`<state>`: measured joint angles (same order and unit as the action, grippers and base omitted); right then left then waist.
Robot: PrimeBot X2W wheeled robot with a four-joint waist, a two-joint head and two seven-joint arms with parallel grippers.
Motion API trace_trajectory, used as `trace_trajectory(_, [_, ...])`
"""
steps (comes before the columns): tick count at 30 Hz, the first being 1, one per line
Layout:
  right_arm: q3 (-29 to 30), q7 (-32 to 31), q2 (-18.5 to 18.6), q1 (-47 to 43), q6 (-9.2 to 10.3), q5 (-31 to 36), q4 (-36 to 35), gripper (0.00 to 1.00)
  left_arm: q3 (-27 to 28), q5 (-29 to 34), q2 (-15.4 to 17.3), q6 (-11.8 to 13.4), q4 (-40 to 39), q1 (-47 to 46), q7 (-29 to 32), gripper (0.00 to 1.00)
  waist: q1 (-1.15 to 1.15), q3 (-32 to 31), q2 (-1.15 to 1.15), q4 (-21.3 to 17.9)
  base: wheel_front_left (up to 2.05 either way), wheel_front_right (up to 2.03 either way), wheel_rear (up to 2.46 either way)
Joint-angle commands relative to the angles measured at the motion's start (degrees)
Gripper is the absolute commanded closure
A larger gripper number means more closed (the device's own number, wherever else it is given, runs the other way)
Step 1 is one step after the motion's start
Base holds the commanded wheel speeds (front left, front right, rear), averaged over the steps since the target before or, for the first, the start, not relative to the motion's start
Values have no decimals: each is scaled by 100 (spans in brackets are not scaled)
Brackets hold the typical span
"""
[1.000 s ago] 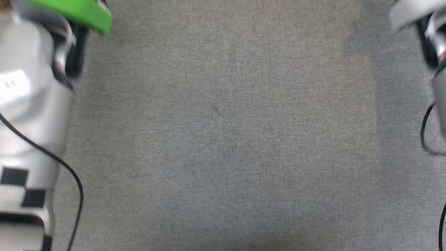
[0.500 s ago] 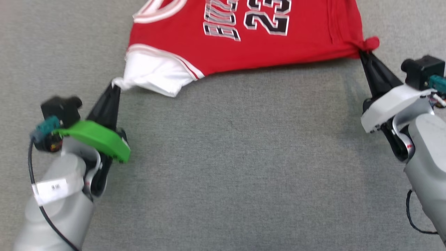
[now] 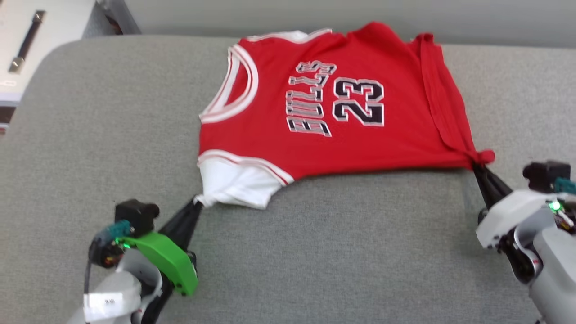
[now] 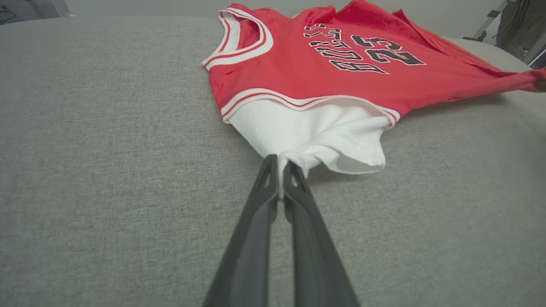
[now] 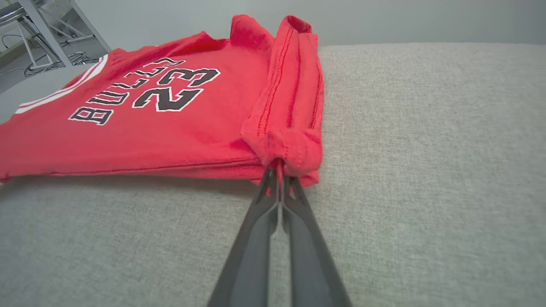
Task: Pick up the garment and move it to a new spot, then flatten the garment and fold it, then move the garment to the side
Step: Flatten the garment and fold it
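Observation:
The garment, a red jersey with white sleeves and a black "BULLS 23" print, lies print-up across the far half of the grey surface, collar toward the left. My left gripper is shut on the tip of its near white sleeve; the two dark fingers pinch the bunched white cloth. My right gripper is shut on the red hem corner at the jersey's right end. The near edge of the garment is stretched taut between the two grips. The far sleeve is mostly hidden behind the body.
The grey fabric-covered surface has a rounded far-left corner and a far edge just behind the jersey. A pale cabinet with a dark handle stands beyond that corner. Metal frame legs stand past the surface.
The head camera has tilted up, bringing both grippers and then the whole jersey and the surface's far edge into view. Both grippers hold the same corners as half a second ago.

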<state>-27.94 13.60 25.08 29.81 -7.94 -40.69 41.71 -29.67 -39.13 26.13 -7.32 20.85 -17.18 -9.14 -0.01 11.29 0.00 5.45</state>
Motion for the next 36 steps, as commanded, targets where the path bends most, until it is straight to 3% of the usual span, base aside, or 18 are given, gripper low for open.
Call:
trace_trajectory(1, [16,-27,67,-200,45,-141,-28,100,-89,-107,66,-12,-106,167,53,100,1,-382,0,56,0,0,0])
trace_trajectory(15, [199,-95,343,-1814,45,-926,-1002,100,-616,-705,609,-10,-1109,1328,598,100,1,-1156,0,-51,0,0,0])
trace_trajectory(26, [658,-410,533,-3086,45,-764,-1999,100,-716,-1179,1232,130,-2222,2343,1158,100,1,-1287,0,-125,0,0,0])
trace_trajectory(36, [1439,-926,303,-3557,45,-386,-2981,100,-392,-1093,1358,308,-2680,2095,936,100,1,-1076,0,-159,0,0,0])
